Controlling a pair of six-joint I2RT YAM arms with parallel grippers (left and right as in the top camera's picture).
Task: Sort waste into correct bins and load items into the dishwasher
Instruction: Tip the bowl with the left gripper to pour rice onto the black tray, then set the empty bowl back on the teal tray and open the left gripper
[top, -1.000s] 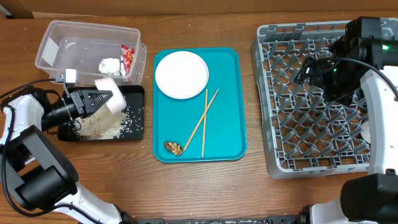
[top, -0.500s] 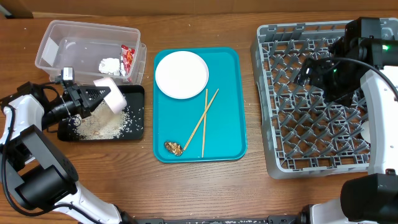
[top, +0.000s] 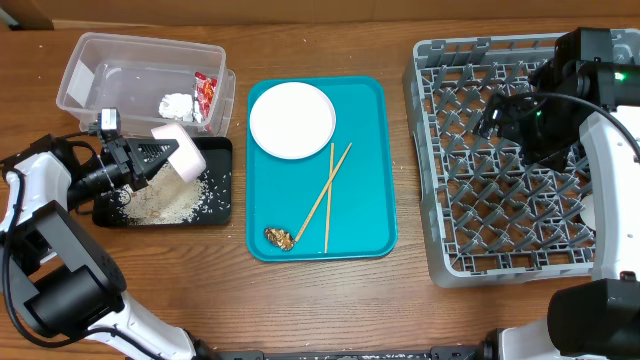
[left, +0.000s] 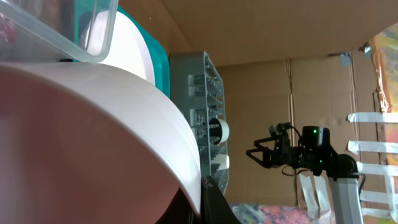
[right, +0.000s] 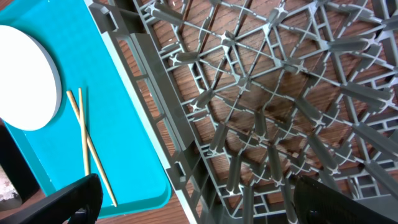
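My left gripper (top: 163, 157) is shut on the rim of a small white bowl (top: 180, 152), holding it tilted over the black tray (top: 222, 208), where loose rice grains (top: 170, 203) lie. In the left wrist view the bowl (left: 93, 137) fills the lower left of the frame, its rim pinched in the gripper (left: 203, 200). The clear tub (top: 120, 70) holds a red wrapper (top: 205, 93) and a paper wad (top: 177, 105). Plate (top: 292, 120), chopsticks (top: 328, 195) and a brown scrap (top: 279, 238) lie on the teal tray (top: 365, 150). My right gripper (right: 205, 205) hangs open over the grey dish rack (top: 500, 190).
The rack's upright pegs (right: 261, 112) stand close under the right gripper's fingers (right: 336, 199). The teal tray's edge (right: 118, 124) lies beside the rack's left wall. Bare wooden table (top: 410, 300) shows in front and between tray and rack.
The left wrist has shifted slightly to the left since the earliest frame, with the bowl still tilted over the black tray. The right arm has not moved.
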